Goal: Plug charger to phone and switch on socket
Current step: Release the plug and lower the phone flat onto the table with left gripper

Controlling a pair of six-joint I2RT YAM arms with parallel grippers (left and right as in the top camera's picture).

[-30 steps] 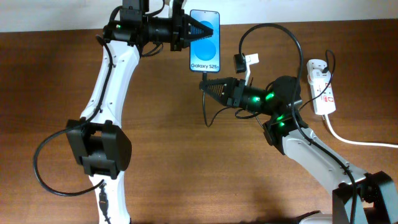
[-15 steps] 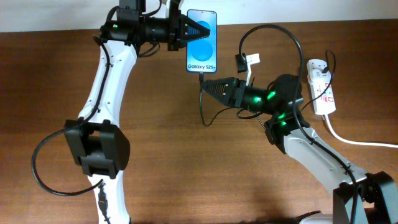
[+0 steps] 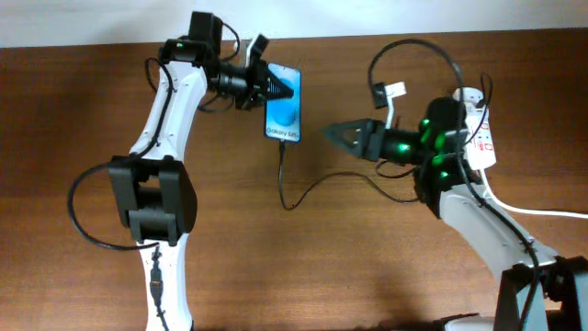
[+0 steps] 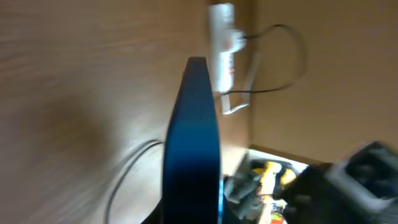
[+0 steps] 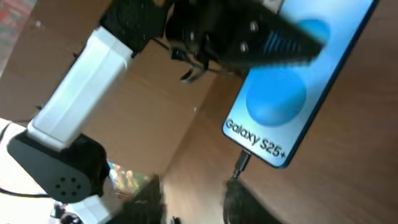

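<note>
My left hand is gripping the phone over the desk, charger looking plugged into its bottom edge; my right hand is hovering open, empty. Next, I'm judging, it's closing its fingers.

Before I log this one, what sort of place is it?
Probably a robotics lab bench: wooden table by a pale wall, left arm and right arm over it, socket on it.
</note>
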